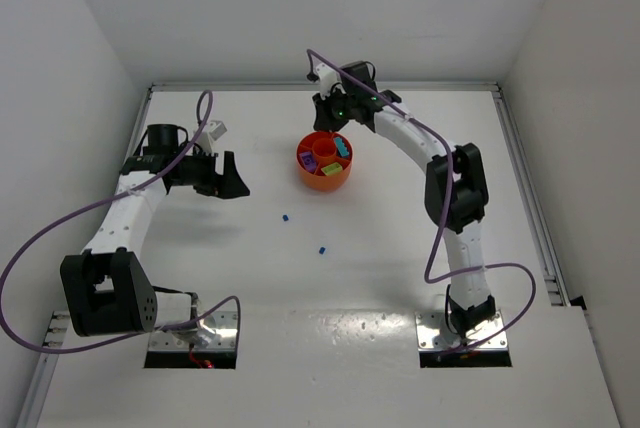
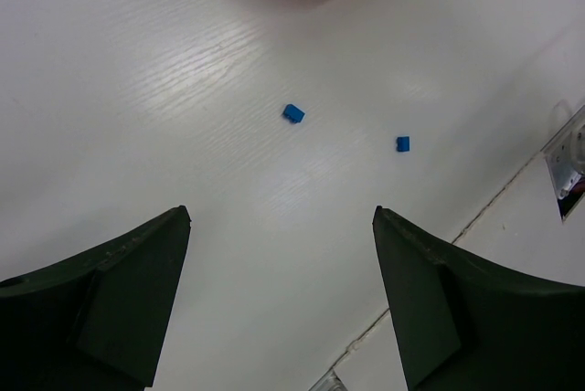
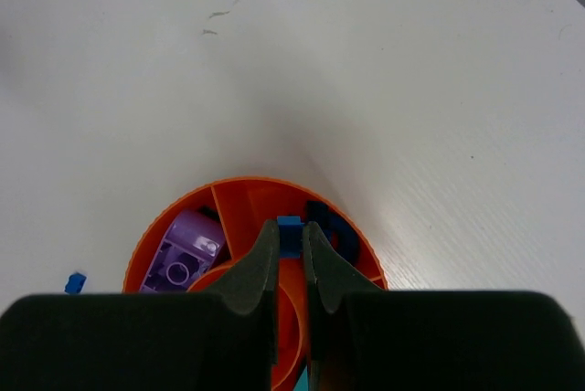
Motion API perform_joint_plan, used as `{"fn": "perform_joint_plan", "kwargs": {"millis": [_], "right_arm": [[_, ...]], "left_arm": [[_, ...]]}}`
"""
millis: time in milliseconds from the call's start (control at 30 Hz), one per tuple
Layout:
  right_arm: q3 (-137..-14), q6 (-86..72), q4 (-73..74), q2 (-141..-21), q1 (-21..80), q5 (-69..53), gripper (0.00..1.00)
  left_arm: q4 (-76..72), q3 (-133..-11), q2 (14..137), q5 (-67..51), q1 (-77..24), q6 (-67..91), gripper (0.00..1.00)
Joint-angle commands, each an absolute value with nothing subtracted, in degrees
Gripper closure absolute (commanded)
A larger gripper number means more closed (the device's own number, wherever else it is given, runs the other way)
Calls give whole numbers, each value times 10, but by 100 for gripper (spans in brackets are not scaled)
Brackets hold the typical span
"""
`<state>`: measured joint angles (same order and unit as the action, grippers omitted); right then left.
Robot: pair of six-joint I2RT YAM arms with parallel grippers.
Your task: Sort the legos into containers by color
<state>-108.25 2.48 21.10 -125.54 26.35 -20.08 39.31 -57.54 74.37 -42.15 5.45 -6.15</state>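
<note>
I'm holding the right claw clenched on a blue brick just above the bowl. The brick is sitting almost over a divider, with a purple brick in one wedge and a dark piece in the other. I'm judging it best to centre it over the matching wedge and go low before releasing, so it isn't glancing off the wall. The left claw is hanging wide open and empty above the table, facing a loose brick and a second loose brick.
</note>
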Motion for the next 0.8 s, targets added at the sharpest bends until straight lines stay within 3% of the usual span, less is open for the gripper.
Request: {"fn": "perform_joint_plan", "kwargs": {"millis": [0,233,567,700,767], "right_arm": [[-1109,15,200,-1259,261,-219,91],[-1109,15,205,-1259,261,-224,77],[-1104,15,205,-1259,261,-224,69],[-1104,15,205,-1259,261,-229,72],[-1104,15,205,-1259,261,-229,90]], "left_arm": [[380,-592,746,-431,62,-58,13],[380,-592,751,-431,62,-58,13],[380,-598,757,-436,62,-58,13],[380,-598,762,-436,62,-58,13],[380,-598,762,-436,62,-58,13]]}}
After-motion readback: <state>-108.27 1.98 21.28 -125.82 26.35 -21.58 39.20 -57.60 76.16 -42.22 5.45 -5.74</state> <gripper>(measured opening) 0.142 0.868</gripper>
